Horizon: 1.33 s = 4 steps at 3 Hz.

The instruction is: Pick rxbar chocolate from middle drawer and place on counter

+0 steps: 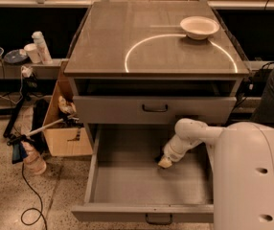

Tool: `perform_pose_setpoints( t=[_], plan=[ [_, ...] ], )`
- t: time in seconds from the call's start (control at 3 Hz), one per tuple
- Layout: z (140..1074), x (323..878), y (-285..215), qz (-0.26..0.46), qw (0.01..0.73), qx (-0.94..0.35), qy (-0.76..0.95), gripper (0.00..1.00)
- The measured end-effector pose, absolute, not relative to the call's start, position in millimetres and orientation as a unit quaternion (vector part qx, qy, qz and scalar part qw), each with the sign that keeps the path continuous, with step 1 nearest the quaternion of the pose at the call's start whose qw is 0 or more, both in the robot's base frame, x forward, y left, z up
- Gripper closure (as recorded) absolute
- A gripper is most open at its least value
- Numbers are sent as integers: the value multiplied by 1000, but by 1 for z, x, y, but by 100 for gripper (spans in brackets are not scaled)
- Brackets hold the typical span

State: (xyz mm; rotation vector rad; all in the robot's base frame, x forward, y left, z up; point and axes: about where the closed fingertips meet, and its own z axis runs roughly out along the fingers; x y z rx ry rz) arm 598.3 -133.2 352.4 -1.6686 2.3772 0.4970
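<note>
The robot's gripper claw (pixel 165 162) is down inside the open middle drawer (pixel 127 186), its pale tip at the grey floor right of centre; whether it is open or closed cannot be told from this angle. A small dark sliver, apparently the chocolate snack bar (pixel 159 157), shows on the drawer floor, touching the left side of the tip, the rest of it hidden by the claw. The white arm (pixel 194 131) reaches into the drawer from the right, coming from the robot's bulky white body (pixel 252 176) at the lower right. Just above the open drawer is a drawer front (pixel 118 110) with a dark handle. Above that is the grey-brown counter (pixel 151 51), marked with a thin white arc. A white bowl (pixel 199 27) sits on the counter's far right, on the arc.
</note>
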Motion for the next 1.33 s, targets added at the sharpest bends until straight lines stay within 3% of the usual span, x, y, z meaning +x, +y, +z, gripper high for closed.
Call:
perform_pose_setpoints(
  t=[1.33],
  plan=[
    [417,593,-126,163,134,-606,767,100]
  ],
)
